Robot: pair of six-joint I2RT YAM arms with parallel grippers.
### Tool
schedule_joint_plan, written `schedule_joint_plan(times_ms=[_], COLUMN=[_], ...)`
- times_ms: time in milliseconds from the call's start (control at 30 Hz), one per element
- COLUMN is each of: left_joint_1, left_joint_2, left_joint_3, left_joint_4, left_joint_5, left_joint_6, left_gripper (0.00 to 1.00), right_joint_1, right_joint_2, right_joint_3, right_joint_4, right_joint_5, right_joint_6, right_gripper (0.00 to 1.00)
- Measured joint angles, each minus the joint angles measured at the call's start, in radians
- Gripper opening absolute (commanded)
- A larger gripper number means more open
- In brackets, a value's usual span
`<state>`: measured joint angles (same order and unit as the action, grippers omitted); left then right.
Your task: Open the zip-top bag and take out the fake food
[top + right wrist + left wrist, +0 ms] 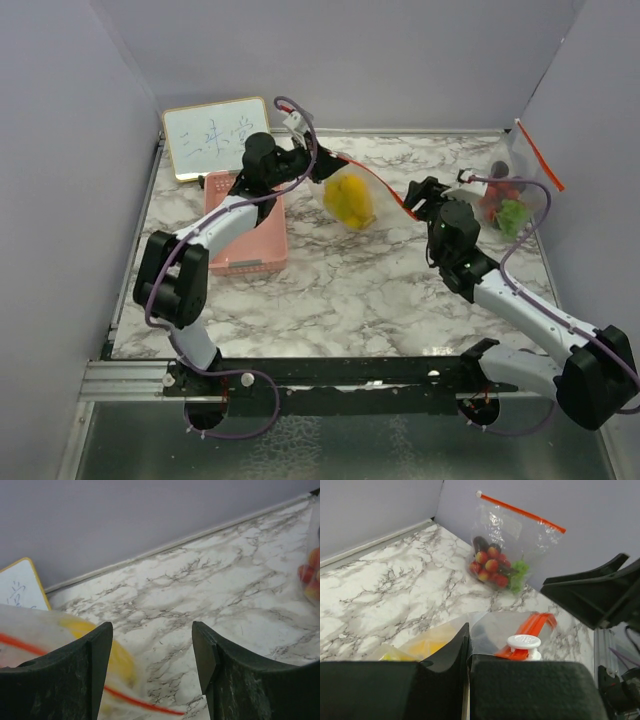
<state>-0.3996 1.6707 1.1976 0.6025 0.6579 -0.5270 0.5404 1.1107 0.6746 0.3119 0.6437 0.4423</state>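
Note:
A clear zip-top bag [352,200] with a red-orange zip strip [385,195] hangs above the middle of the table. Yellow fake food [348,198] shows inside it. My left gripper [312,160] is shut on the bag's upper left edge. In the left wrist view the jaws [466,636] pinch the clear film beside the white slider [523,642]. My right gripper [420,195] stands open just right of the zip strip's end. In the right wrist view the bag [60,645] lies mostly left of the open fingers [152,652], and the end of its zip strip shows between them.
A second zip-top bag [512,190] with red, green and dark pieces leans on the right wall, also in the left wrist view [502,555]. A pink basket [245,235] sits at the left under my left arm. A small whiteboard [215,135] leans at the back left.

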Motion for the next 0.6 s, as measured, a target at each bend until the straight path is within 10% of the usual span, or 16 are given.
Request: schedule_joint_plan(times_ms=[200, 400, 600], left_joint_1=[-0.005, -0.005, -0.013], left_joint_2=[0.238, 0.396, 0.410], left_joint_3=[0.219, 0.380, 0.394], left_joint_4=[-0.072, -0.243, -0.417], left_joint_5=[0.122, 0.236, 0.306], left_joint_6=[0.105, 0.256, 0.420], left_gripper=[0.00, 0.00, 0.00], right_joint_1=[-0.001, -0.001, -0.001], right_joint_2=[0.012, 0.105, 0.186], right_joint_3=[0.077, 0.165, 0.229], right_joint_4=[-0.010, -0.021, -0.042], right_joint_5=[-0.208, -0.488, -0.684], right_joint_6=[-0.177, -0.347, -0.447], right_gripper=[0.62, 0.33, 0.41])
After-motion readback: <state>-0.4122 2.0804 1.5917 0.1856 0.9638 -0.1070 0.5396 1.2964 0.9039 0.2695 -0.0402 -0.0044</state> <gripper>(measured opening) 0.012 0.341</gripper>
